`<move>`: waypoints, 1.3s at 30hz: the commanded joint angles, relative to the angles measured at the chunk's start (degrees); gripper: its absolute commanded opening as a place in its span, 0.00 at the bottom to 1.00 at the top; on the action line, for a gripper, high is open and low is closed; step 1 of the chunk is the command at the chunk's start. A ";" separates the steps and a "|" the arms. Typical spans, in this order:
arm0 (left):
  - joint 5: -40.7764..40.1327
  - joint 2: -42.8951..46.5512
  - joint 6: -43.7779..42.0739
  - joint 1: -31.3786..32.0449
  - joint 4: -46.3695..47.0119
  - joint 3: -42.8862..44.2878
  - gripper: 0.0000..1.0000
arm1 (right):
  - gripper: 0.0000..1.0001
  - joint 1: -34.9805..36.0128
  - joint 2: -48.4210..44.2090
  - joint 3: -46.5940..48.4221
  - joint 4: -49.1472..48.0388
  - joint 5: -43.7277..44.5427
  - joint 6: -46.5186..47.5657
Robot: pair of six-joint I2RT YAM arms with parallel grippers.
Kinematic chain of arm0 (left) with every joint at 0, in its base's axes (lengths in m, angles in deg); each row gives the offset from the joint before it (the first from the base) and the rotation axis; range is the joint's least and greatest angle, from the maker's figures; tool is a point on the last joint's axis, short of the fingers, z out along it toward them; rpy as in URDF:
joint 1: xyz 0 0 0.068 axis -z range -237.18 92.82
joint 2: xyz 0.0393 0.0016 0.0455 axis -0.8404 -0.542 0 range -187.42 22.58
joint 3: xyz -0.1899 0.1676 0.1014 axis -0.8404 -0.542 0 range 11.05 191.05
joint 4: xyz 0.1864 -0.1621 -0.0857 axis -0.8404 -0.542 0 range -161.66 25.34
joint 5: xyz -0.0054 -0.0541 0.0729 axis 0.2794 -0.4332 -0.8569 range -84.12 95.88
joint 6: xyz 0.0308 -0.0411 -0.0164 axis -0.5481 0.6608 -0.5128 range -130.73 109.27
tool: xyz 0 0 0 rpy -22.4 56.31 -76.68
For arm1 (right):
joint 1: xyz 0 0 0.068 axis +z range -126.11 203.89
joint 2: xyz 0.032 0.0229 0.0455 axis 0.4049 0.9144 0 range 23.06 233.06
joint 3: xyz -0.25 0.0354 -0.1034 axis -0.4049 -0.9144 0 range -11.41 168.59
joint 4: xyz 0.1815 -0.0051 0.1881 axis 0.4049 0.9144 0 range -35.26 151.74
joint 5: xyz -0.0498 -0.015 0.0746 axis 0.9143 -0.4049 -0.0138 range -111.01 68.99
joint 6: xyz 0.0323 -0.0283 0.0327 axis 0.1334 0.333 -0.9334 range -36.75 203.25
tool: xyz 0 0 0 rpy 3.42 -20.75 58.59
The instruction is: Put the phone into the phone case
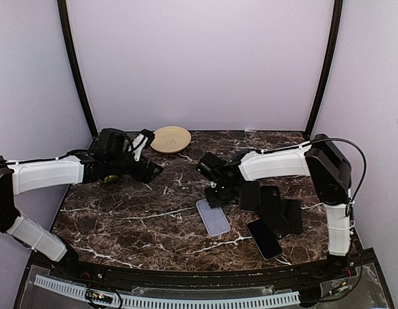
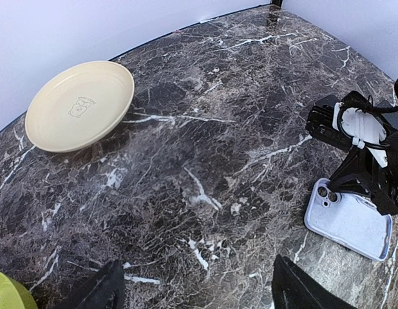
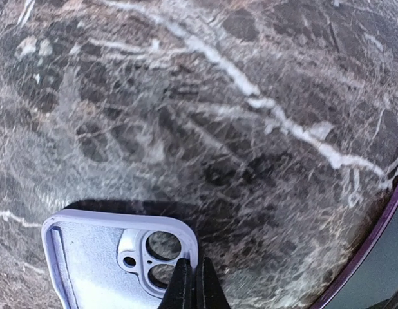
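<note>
The lavender phone case [image 1: 214, 217] lies open side up on the marble table, its camera cutout at the far end. My right gripper [image 1: 216, 199] is shut on the case's rim [image 3: 96, 264] beside the cutout, one finger inside the wall and one outside [image 3: 192, 283]. The black phone [image 1: 263, 238] lies flat to the right of the case, near the front edge. My left gripper [image 1: 151, 170] hovers open and empty over the back left of the table [image 2: 199, 296]. The case [image 2: 350, 222] and right gripper [image 2: 366, 177] also show in the left wrist view.
A cream plate [image 1: 171, 139] sits at the back of the table, also in the left wrist view [image 2: 80, 105]. Several flat black cases or phones [image 1: 276, 206] lie right of the lavender case. A green object [image 2: 6, 293] is under the left arm.
</note>
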 commanded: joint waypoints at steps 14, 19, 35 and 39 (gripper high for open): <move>0.11 1.83 -0.91 0.96 -0.19 0.26 0.80 | 0.34 -0.18 -8.61 1.99 10.01 7.73 -1.16; 0.09 1.82 -1.06 1.04 -0.17 0.18 0.80 | 0.53 -4.39 -14.27 -2.96 10.68 6.11 -0.79; -0.48 1.38 -1.75 1.43 -0.09 -0.14 0.80 | 0.91 -14.65 -7.58 -6.59 4.39 0.48 -2.57; -0.27 1.24 -1.79 1.53 -0.04 -0.10 0.80 | 0.90 -14.60 -6.23 -6.94 4.16 0.99 -3.53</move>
